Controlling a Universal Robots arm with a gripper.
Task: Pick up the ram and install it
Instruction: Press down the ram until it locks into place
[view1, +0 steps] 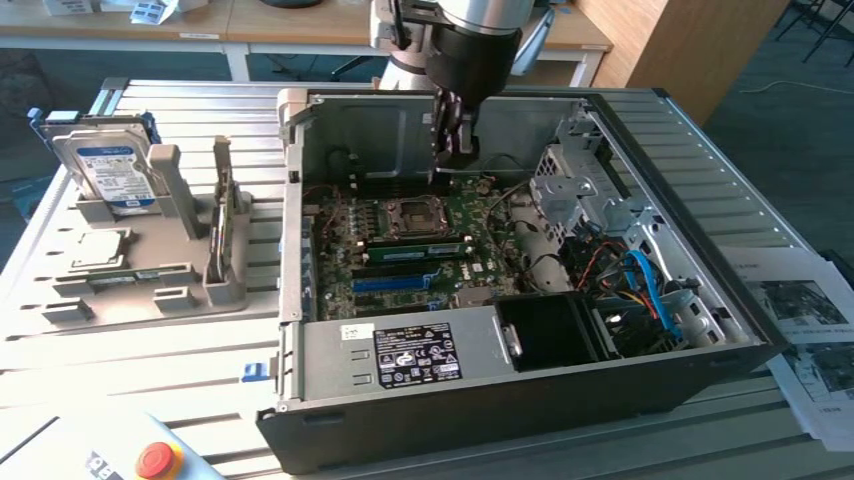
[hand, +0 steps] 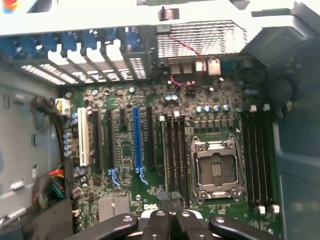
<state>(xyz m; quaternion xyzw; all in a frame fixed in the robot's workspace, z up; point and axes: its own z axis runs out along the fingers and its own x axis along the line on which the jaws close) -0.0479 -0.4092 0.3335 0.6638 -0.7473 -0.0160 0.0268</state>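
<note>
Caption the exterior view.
Shut black gripper hovers inside the open black computer case above its green motherboard.

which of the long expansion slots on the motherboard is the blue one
The blue slot, flanked by black slots and well apart from the white slot nearer the case wall.

Little legible anywhere. Fine print and small marks on the black label (view1: 416, 356) atop the power supply (view1: 400, 360), too small to read. Small white sticker (view1: 355, 333) beside it, unreadable. Blue-white label (view1: 112, 175) on the hard drive (view1: 107, 165), text unclear. Printed sheets (view1: 805, 330) at the exterior view's right, no words readable. Faint white lettering on the motherboard (hand: 150, 207), reading "DELL".
</note>
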